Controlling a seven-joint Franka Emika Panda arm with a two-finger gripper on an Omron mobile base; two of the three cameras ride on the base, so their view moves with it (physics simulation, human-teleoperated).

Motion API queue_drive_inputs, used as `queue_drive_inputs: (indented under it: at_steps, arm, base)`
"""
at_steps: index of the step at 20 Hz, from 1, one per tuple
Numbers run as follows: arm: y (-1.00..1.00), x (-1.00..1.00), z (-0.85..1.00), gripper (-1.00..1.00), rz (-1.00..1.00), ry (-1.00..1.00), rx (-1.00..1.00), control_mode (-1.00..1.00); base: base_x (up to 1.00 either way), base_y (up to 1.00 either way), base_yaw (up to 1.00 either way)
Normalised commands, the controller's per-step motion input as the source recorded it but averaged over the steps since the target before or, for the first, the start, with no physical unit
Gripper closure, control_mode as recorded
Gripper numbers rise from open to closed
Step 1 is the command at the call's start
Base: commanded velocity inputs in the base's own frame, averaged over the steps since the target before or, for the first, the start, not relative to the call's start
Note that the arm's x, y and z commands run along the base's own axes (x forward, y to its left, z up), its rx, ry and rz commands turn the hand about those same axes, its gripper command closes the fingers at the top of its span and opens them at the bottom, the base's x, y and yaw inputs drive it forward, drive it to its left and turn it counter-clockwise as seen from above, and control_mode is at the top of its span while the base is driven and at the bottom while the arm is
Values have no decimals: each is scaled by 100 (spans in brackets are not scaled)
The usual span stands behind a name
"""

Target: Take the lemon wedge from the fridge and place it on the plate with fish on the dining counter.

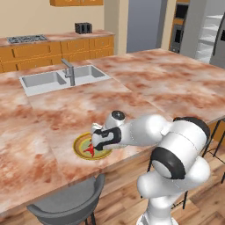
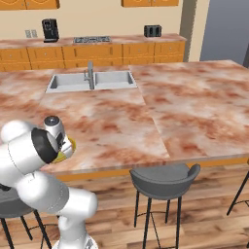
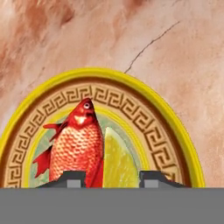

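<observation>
On the pinkish marbled dining counter (image 3: 175, 43), the round plate (image 3: 144, 92) has a yellow rim and a brown key-pattern band. The red-orange fish (image 3: 76, 144) lies on it, and the yellow lemon wedge (image 3: 120, 162) rests right beside the fish. My gripper (image 3: 112, 177) hovers just over the plate with its fingertips (image 3: 72, 178) apart, the wedge and the fish's side lying between them. In the left base view the hand covers the right half of the plate (image 1: 80, 147), and the fish (image 1: 89, 150) peeks out by it. The fridge (image 1: 206, 35) stands open at the far right.
A steel sink (image 1: 61, 79) with a faucet is set into the counter further back. Grey stools (image 1: 66, 202) (image 2: 163, 180) stand along the near edge. Orange cabinets with a stove and a toaster (image 1: 82, 28) line the back wall.
</observation>
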Motion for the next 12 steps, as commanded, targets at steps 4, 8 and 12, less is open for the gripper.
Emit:
queue_drive_inputs:
  at_steps: [4,8,12]
  arm:
    - [0,0,17,-100,0,-4,0,-100]
    - [-18,-55,96,-100,0,-3,0,-100]
    - [-79,-100,97,-100,0,-4,0,-100]
  base:
    - [0,0,0]
    - [0,0,0]
    - [0,0,0]
